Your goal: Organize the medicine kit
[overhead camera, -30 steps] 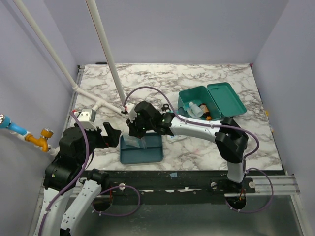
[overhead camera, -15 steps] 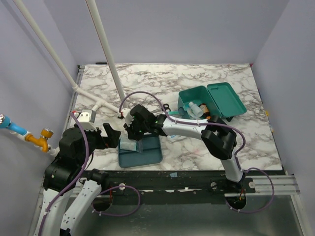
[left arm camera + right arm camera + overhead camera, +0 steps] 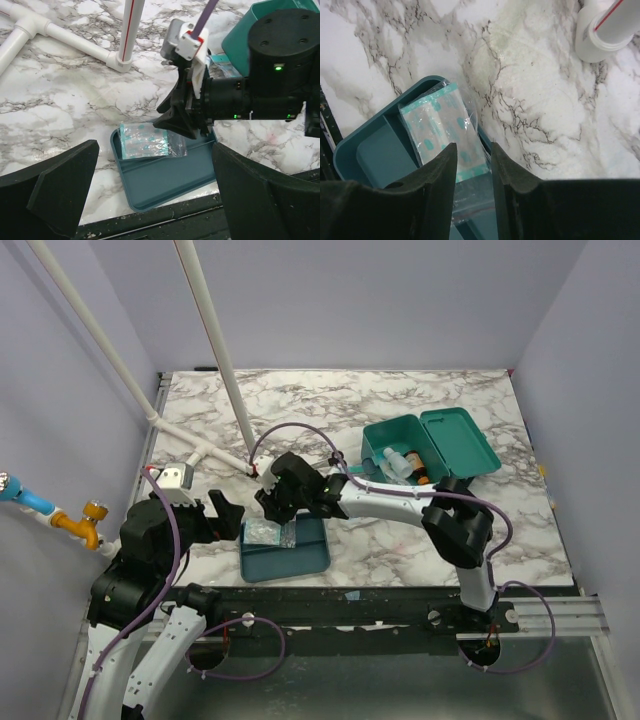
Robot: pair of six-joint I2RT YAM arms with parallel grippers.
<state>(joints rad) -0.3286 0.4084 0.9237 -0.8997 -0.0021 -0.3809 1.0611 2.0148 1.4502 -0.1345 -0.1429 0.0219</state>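
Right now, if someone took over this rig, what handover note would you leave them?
Left tool: open, empty, beside the flat tray.
Right tool: jaws parted above the dotted packet, gripping nothing.
Medicine kit: right of the tray, lid open, bottles inside.
Done: packet lies in the tray.
Left: tray sits outside the kit; lid not closed.

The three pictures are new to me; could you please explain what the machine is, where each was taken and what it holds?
Two robot arms are bolted to a marble table. One picture looks down from above and behind; the other two come from cameras on each wrist. On it stand an open medicine kit with bottles inside, a shallow tray and white pipes. The right gripper hangs over the tray, jaws parted above a clear packet lying in it. The left gripper is wide open, empty.
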